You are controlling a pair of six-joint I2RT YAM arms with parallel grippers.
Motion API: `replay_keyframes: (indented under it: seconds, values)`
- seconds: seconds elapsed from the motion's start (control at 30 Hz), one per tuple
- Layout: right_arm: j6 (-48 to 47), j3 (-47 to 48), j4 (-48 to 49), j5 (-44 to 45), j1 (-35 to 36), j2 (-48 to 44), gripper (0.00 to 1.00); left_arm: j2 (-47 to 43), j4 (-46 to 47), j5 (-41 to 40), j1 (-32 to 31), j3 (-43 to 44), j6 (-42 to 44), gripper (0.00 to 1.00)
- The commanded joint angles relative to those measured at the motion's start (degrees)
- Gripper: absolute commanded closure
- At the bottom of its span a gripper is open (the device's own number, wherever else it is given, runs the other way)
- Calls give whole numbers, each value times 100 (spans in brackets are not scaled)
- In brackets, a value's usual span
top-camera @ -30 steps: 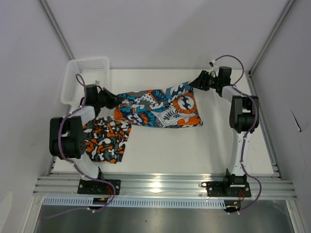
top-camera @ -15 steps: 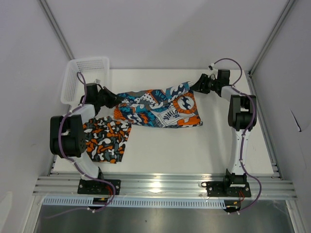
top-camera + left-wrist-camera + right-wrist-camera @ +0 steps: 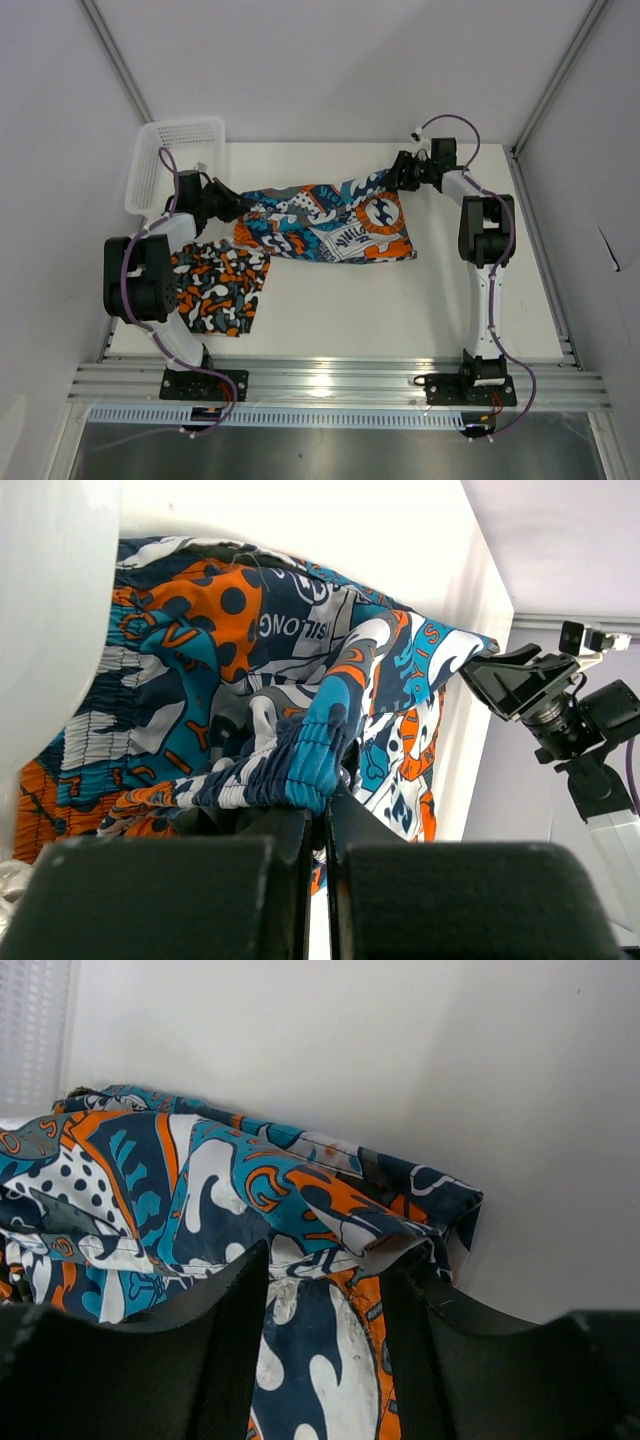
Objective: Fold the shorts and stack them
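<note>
Left gripper (image 3: 327,815) pinched the teal shorts' (image 3: 325,228) left waistband edge; right gripper (image 3: 325,1280), half-open, straddled their right corner; open table (image 3: 400,310) lay nearer.

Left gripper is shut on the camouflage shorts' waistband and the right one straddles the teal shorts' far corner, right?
No: the left gripper is shut on the teal shorts at the waistband, as the left wrist view shows. The camouflage shorts lie flat nearer the bases. The right gripper does straddle the far corner.

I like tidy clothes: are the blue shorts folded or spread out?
Spread out: the blue shorts lie stretched wide across the table, not folded small.
</note>
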Motion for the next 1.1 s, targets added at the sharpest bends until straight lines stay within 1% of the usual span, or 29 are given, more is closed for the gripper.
replay_keyframes:
  seconds: [0.0, 0.07, 0.17, 0.37, 0.5, 0.57, 0.6, 0.63, 0.67, 0.7, 0.87, 1.07]
  values:
    - [-102, 167, -162, 152, -36, 49, 47, 5, 37, -53, 63, 258, 195, 100]
    - [47, -86, 109, 161, -89, -56, 45, -21, 28, -44, 54, 249, 195, 100]
    - [372, -430, 637, 178, -238, -214, 44, -39, 19, -62, 63, 241, 204, 100]
    - [470, -378, 454, 257, -291, -162, 46, -39, -16, -80, 63, 249, 239, 100]
    - [513, -483, 515, 345, -300, -232, 46, -39, -16, -80, 63, 241, 239, 100]
    - [566, -685, 725, 302, -300, -311, 45, -56, -16, -80, 63, 258, 248, 100]
    - [645, -808, 1048, 267, -300, -416, 45, -48, -16, -80, 63, 241, 248, 100]
    - [672, -922, 1164, 231, -300, -478, 45, -56, -25, -88, 63, 241, 248, 100]
    - [698, -1132, 1279, 188, -466, -539, 45, -56, -25, -97, 63, 249, 248, 100]
    - [759, -1204, 1419, 178, -476, -583, 45, -56, -33, -97, 63, 249, 256, 100]
    - [777, -1239, 1297, 205, -502, -610, 46, -56, -33, -80, 63, 267, 256, 100]
    - [891, -1538, 1508, 178, -564, -812, 46, -91, -77, -115, 63, 224, 283, 100]
